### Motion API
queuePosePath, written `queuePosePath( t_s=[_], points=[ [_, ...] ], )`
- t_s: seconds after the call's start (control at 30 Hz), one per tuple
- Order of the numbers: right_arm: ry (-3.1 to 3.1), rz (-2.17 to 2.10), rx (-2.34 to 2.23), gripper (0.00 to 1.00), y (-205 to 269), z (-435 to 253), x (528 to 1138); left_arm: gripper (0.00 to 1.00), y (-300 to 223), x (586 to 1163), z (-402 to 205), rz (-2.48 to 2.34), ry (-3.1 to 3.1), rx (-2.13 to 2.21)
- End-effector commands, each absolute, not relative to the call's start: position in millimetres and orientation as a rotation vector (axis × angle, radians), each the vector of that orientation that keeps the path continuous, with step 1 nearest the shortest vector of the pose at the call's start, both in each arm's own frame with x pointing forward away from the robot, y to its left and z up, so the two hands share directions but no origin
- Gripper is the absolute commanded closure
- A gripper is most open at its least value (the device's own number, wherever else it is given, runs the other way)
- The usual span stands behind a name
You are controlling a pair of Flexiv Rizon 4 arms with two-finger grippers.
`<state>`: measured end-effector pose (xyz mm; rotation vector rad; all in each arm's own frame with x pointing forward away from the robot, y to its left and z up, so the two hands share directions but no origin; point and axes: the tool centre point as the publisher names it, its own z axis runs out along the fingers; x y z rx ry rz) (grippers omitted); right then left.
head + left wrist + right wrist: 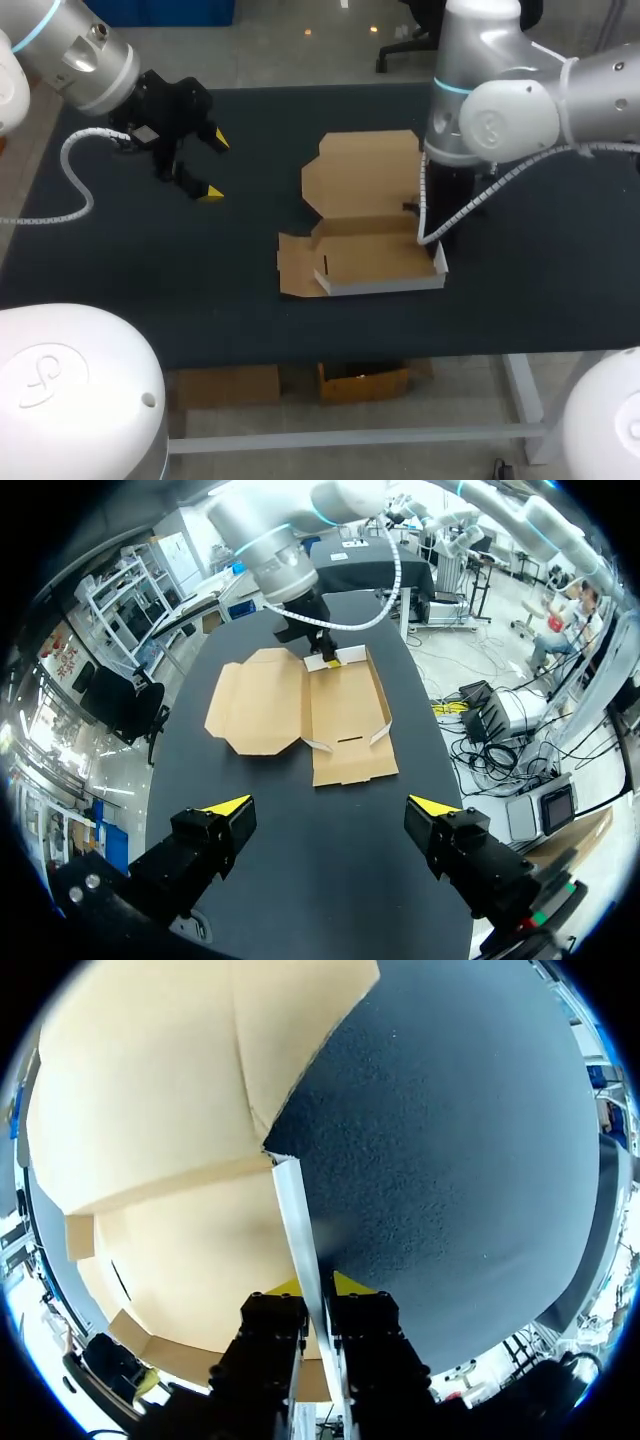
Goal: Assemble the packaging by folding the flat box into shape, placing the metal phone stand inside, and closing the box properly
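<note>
**Thin card, not yet pinched at its right wall**

The left gripper hangs over the dark, matte table, fingers wide apart and holding nothing. Mid-table lies the cardboard box, half folded: brown inside, white outside, its lid flat behind the shallow tray. It looks light, stiff only between creases and easily buckled, so walls and flaps are the sensible holds. The right gripper is slightly open around the upright side wall.

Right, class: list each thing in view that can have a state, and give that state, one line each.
box: partly folded, lid lying open and flat, tray looks empty
side flap: raised on edge, between two fingers, not yet pinched
left gripper: open, empty, apart from the box
right gripper: slightly open around the side flap
</note>
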<state>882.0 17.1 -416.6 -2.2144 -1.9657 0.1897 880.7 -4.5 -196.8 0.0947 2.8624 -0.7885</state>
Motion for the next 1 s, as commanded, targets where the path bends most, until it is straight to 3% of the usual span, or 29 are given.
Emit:
queuePosePath(
  t_s=[0.03,0.23,0.77,1.0],
  points=[
    [-1.980,0.160,-2.244,0.89,18.0,-416.1,878.9,0.00,-4.3,880.1,-196.0,-0.783,2.864,0.094],
    [-1.982,0.117,-2.269,0.85,19.5,-416.9,882.3,0.00,-4.3,880.1,-196.0,-0.783,2.864,0.094],
    [-1.989,0.097,-2.330,0.91,24.3,-414.6,883.5,0.00,-4.3,880.1,-196.0,-0.783,2.864,0.094],
    [-1.988,0.097,-2.334,0.86,24.9,-413.9,883.3,0.00,-4.3,880.1,-196.0,-0.783,2.864,0.094]
  ],
)
